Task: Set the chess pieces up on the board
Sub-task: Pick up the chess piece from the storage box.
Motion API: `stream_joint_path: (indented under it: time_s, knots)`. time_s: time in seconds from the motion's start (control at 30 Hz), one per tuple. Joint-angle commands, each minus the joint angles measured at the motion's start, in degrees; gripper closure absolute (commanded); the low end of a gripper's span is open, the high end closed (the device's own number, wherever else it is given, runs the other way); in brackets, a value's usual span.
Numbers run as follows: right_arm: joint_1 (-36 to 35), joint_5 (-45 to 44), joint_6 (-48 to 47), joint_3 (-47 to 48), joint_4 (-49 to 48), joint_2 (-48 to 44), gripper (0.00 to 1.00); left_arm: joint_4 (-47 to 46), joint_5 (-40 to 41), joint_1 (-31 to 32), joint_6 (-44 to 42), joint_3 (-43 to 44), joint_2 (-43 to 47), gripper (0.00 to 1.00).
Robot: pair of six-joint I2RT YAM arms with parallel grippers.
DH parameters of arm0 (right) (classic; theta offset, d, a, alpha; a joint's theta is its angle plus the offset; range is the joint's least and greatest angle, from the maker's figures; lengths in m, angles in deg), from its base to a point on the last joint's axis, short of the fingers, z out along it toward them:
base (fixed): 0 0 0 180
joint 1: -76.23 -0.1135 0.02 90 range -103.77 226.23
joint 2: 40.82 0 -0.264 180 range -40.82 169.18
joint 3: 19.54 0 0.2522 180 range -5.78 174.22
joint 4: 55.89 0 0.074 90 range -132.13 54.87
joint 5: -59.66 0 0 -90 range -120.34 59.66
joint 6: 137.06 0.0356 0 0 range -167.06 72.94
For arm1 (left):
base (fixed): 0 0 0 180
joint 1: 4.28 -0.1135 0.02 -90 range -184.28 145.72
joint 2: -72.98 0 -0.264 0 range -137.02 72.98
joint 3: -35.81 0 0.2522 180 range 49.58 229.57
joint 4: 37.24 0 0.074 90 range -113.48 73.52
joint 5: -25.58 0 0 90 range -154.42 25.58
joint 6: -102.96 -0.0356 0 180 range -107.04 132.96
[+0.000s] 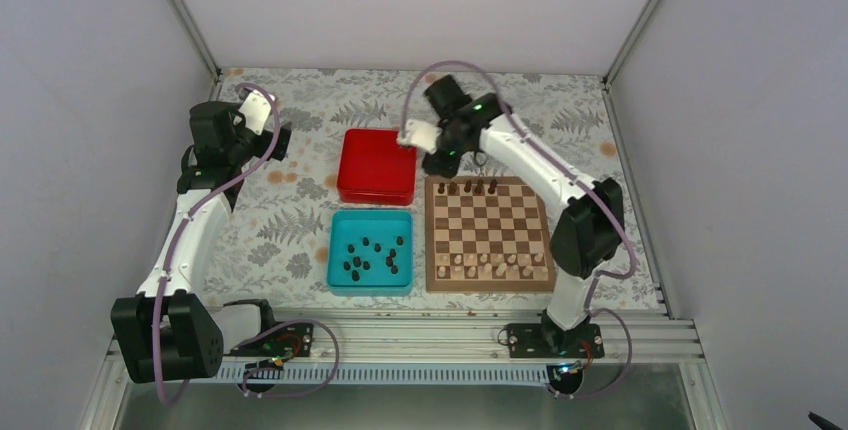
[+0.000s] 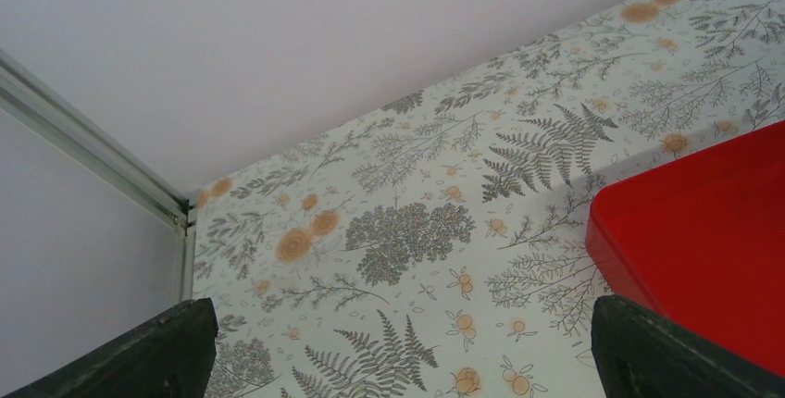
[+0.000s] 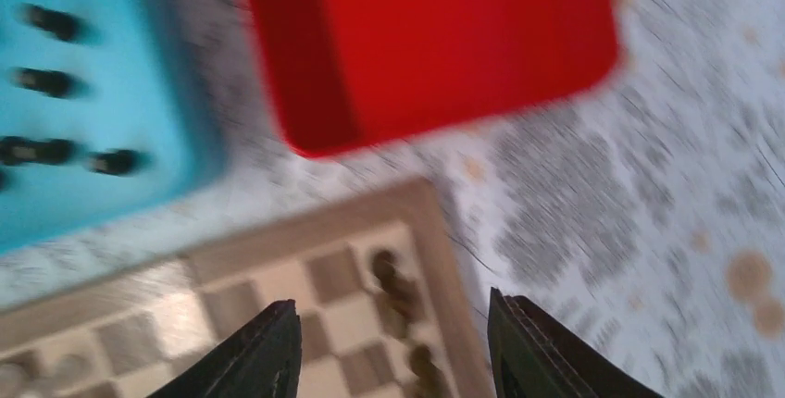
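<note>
The wooden chessboard [image 1: 489, 235] lies right of centre. A few dark chess pieces [image 1: 467, 187] stand on its far row, and pale pieces [image 1: 495, 260] line its near rows. Several more dark pieces [image 1: 370, 255] lie in the teal tray [image 1: 338, 220]. My right gripper [image 1: 437, 163] hovers over the board's far left corner, open and empty; its blurred wrist view shows the gripper [image 3: 393, 352] above the dark pieces [image 3: 393, 278] on the board [image 3: 231, 259]. My left gripper [image 1: 283, 140] is open and empty at the far left, over bare tablecloth, as its own wrist view shows [image 2: 398, 352].
A red square box [image 1: 376, 165] stands behind the teal tray, close to the right gripper; it also shows in the left wrist view [image 2: 694, 231] and right wrist view [image 3: 426, 37]. The teal tray shows in the right wrist view [image 3: 139, 185]. Grey walls enclose the floral-cloth table.
</note>
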Motion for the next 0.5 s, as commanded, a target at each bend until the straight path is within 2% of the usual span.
stream_joint_path:
  time_s: [0.0, 0.23, 0.47]
  knots:
    - [-10.6, -0.5, 1.6, 1.6, 3.3, 1.5, 0.46, -0.5, -0.7, -0.3, -0.7, 0.0, -0.1, 0.00]
    - [-23.3, -0.4, 1.6, 6.9, 2.7, 9.4, 0.46, -0.5, -0.4, -0.3, -0.6, 0.0, -0.1, 0.00]
    - [-28.3, 1.4, 0.3, 8.9, 1.3, 17.1, 0.51, -0.6, -0.1, -0.3, -0.6, -0.2, 0.1, 0.00]
